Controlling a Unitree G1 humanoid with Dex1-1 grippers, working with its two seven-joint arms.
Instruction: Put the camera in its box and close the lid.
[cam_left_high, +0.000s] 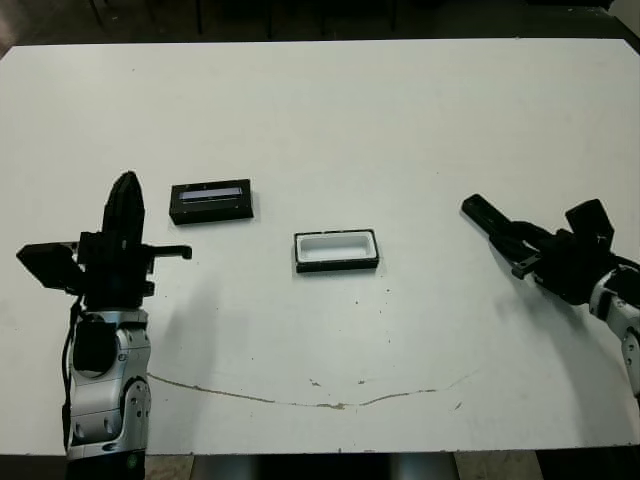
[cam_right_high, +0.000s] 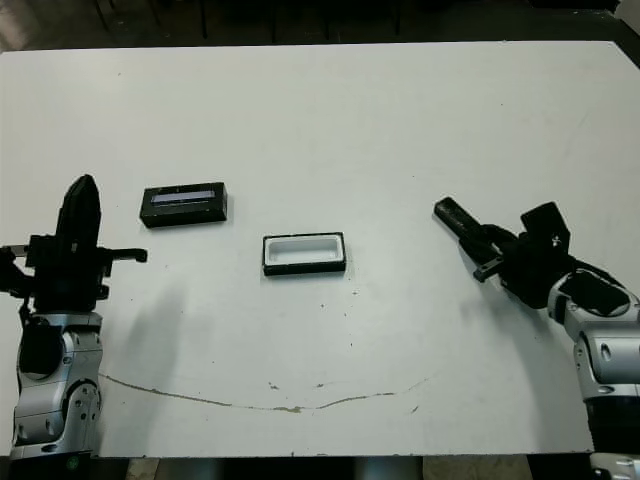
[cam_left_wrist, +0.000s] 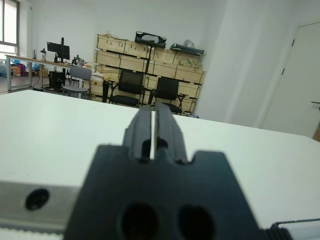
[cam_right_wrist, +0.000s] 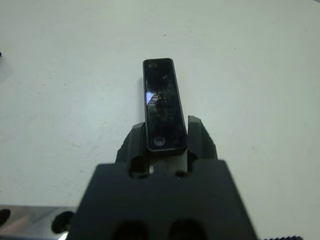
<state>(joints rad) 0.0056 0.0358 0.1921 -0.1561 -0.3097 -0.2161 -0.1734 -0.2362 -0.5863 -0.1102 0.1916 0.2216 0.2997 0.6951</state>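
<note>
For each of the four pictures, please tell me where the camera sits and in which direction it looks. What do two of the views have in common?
Left eye view: on the head, looking down at the white table; shows both arms, the lid and the box.
Right eye view: the same scene, from slightly to the side.
Left wrist view: on the left wrist, looking level across the table into a room with chairs; left gripper jaws closed together.
Right wrist view: on the right wrist, looking down at bare table; right gripper holds the camera.
Shared: the eye views and the right wrist view show the held camera.
</note>
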